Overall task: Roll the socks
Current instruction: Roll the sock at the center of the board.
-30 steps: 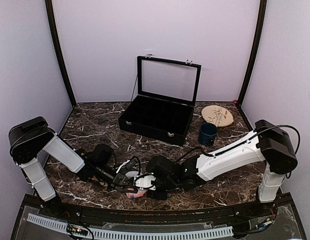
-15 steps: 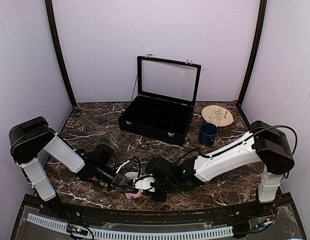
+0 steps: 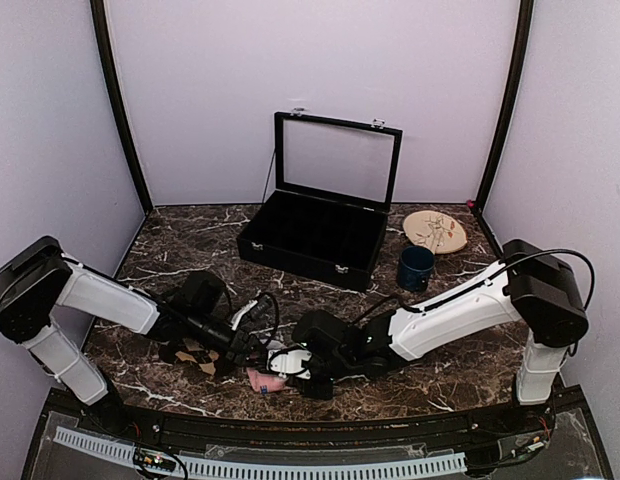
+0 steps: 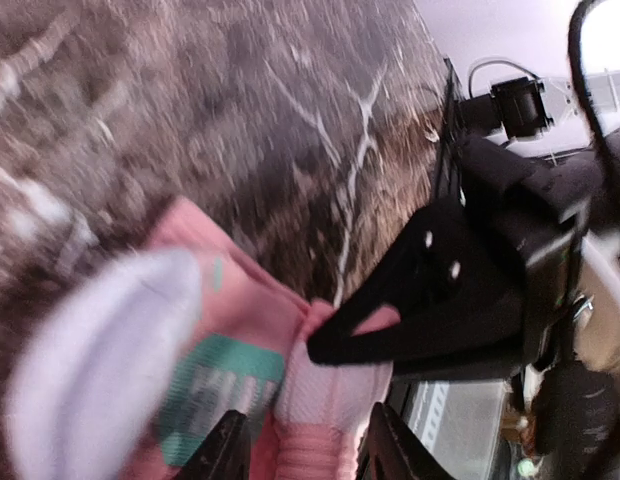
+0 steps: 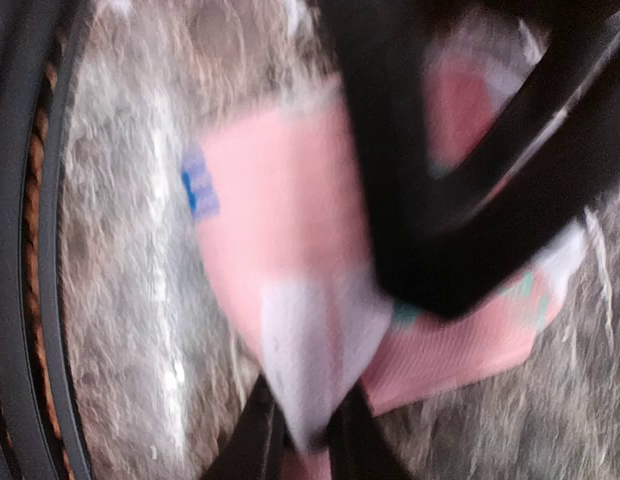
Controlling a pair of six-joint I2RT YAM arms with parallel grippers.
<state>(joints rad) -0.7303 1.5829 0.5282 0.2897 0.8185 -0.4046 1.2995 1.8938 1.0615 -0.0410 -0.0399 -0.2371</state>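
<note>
**Pink sock pinched near the front edge**

Your pink sock (image 3: 260, 381) lies crumpled on the worktop (image 3: 190, 250) close to its near edge, between the two arms. The right end effector (image 5: 302, 425) is clamped on a white patch of it. The left end effector (image 4: 305, 445) has its fingers apart, one on each side of the sock's ribbed pink end. You cannot tell whether they touch it. The brown sock (image 3: 195, 353) lies just to the left, partly under the left arm. Well behind stand an open black case (image 3: 310, 235) and a blue mug (image 3: 415, 268).
</note>
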